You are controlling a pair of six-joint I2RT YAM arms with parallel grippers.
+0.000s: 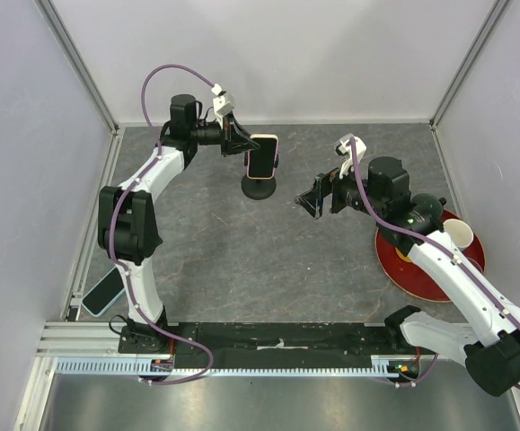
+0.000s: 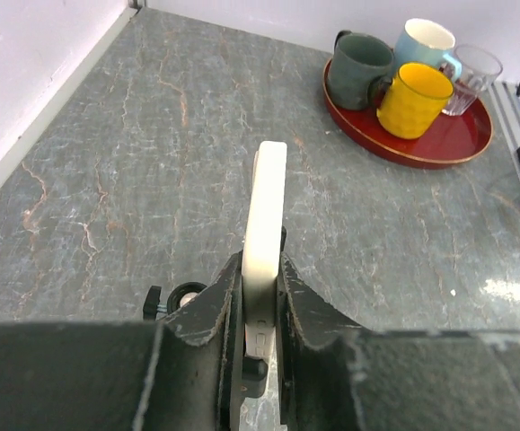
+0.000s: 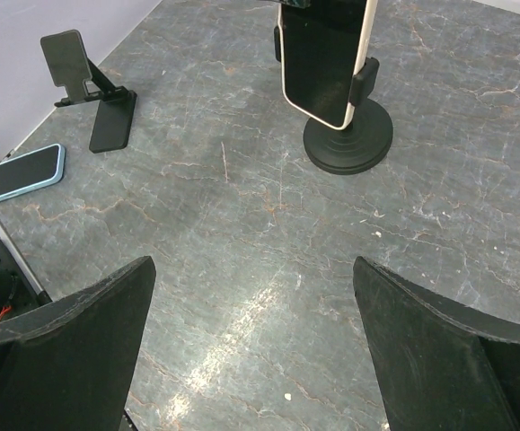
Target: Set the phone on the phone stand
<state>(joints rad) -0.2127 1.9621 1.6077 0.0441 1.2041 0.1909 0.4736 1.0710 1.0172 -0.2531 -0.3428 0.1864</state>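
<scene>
My left gripper (image 2: 260, 280) is clamped on the phone (image 2: 265, 211), pads on its two broad faces near the top end, w/ the cream edge running away from my wrist cam. The phone is at the phone stand (image 1: 259, 188): upright, directly above the stand's round base. From the right wrist view, the stand's side arms sit against both long edges of the phone (image 3: 324, 58). I can't tell whether its lower end rests on any ledge (the rounded bottom corner shows clear above the base, so prob. little bears it from below).

So the step, as I judge it, is seat and let go. To do it well, I'd nudge the phone down and square into the arms before easing off, b/c a tilted phone could pop out of one arm. Open slowly, just a crack at first, and watch for slip. Then back out straight away from the stand w/o dragging a pad over the screen, since the base looks small and may tip.

My right gripper (image 1: 310, 198) hangs to the right of the stand, apart from it, jaws spread wide and holding nothing. It could steady the base if needed; otherwise it's best kept clear.
</scene>
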